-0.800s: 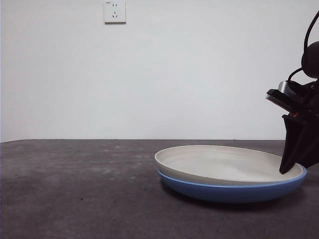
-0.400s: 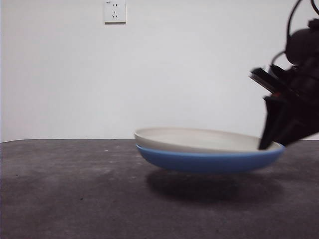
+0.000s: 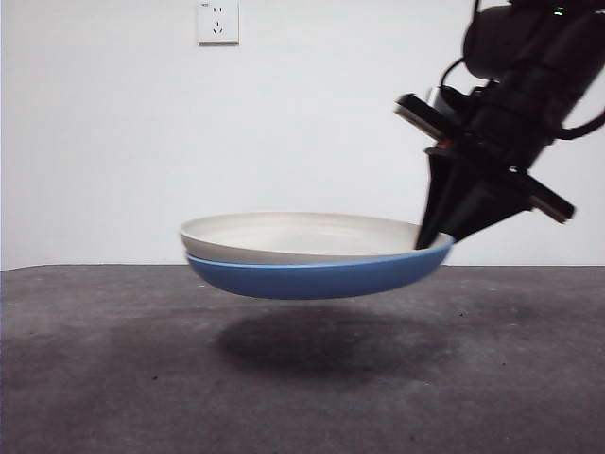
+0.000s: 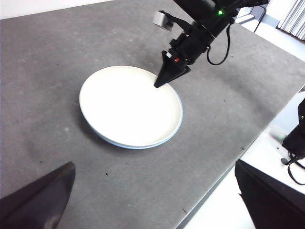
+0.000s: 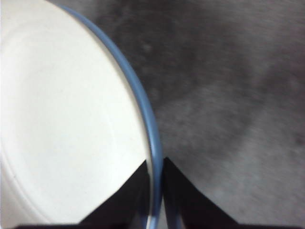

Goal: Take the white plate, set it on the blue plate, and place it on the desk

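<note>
Right tool (image 3: 433,238) pinches the rim of the two stacked plates, with one black jaw inside the rim and one outside. Seen from the front, going left to right: the white plate (image 3: 293,236) sits inside the blue plate (image 3: 312,278), and both hang in the air above the tabletop (image 3: 113,359). A dark shadow lies on the tabletop under them. The plates tilt a little, with the right side higher, where the tool holds them. The dark arm comes down from the top right corner to that edge. A white wall socket (image 3: 217,21) is on the wall left of centre, up high.

The left tool (image 4: 143,200) is well apart from the plates, on the near side, and its two jaws stand wide apart with nothing between them. From there the white plate (image 4: 128,105) almost hides the blue plate (image 4: 177,129), which shows only as a thin blue line around it.
</note>
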Robot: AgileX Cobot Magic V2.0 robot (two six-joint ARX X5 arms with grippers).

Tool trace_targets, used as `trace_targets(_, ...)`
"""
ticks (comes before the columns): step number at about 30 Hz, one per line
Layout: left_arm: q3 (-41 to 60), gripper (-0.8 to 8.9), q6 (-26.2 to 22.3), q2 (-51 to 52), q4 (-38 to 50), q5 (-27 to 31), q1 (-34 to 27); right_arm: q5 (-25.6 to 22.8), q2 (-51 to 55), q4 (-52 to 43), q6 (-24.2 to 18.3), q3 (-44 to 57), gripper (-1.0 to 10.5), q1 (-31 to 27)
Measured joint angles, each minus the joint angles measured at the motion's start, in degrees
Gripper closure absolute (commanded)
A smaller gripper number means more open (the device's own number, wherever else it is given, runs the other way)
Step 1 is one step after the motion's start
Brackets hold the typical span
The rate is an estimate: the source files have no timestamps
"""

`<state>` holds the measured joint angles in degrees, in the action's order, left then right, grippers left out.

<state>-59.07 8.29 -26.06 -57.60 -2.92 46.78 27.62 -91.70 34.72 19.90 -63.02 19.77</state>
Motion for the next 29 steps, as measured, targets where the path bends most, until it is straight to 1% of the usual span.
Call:
trace_targets(5, 0.0, 1.96, -1.7, 0.0, 0.0, 0.0, 0.0, -0.1, -4.5, -2.6, 2.1, -0.7, 9.4, 2.2)
trace_targets(12, 0.0, 1.96, -3.0, 0.0, 0.0, 0.0, 0.0, -0.4, -9.9, -4.1, 3.7, -0.7, 9.4, 2.6)
trace_targets(19, 0.0, 1.96, -3.3, 0.0, 0.0, 0.0, 0.0, -1.8, -11.0, -4.2, 4.1, -0.7, 9.3, 2.6)
trace_targets(20, 0.0, 1.96, -3.3, 0.0, 0.0, 0.0, 0.0, -1.8, -11.0, -4.2, 4.1, -0.7, 9.0, 2.6)
trace_targets(21, 0.0, 1.96, -3.3, 0.0, 0.0, 0.0, 0.0, -1.8, -11.0, -4.2, 4.0, -0.7, 8.3, 2.6)
trace_targets(23, 0.0, 1.96, -3.3, 0.0, 0.0, 0.0, 0.0, -2.2, -11.0, -4.1, 4.0, -0.7, 6.8, 2.7)
trace_targets(24, 0.0, 1.95, -3.3, 0.0, 0.0, 0.0, 0.0, -2.3, -11.0, -4.0, 4.0, -0.7, 5.9, 2.7)
trace_targets(25, 0.0, 1.96, -3.3, 0.0, 0.0, 0.0, 0.0, -2.4, -11.0, -4.0, 4.0, -0.7, 5.3, 2.7)
trace_targets(27, 0.0, 1.95, -3.3, 0.0, 0.0, 0.0, 0.0, -2.4, -10.6, -3.2, 4.0, -0.7, 4.7, 2.7)
trace_targets(29, 0.0, 1.96, -3.3, 0.0, 0.0, 0.0, 0.0, -2.7, -8.9, -2.0, 3.9, -0.7, 4.6, 2.6)
